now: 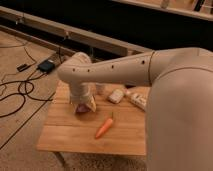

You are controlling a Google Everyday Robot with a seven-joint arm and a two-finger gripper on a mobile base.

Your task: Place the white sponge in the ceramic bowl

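The ceramic bowl [79,109] is dark maroon and sits on the left part of the wooden table [70,137], mostly hidden under my wrist. My gripper [88,104] hangs right over the bowl, its pale end well above the rim. The white sponge [116,95] is a small off-white block lying on the table to the right of the gripper, apart from it and from the bowl.
An orange carrot [104,128] lies in front of the bowl. A longer pale lumpy object [136,100] lies right of the sponge. A pale cup [100,89] stands behind the gripper. Cables and a black box [46,65] are on the floor to the left.
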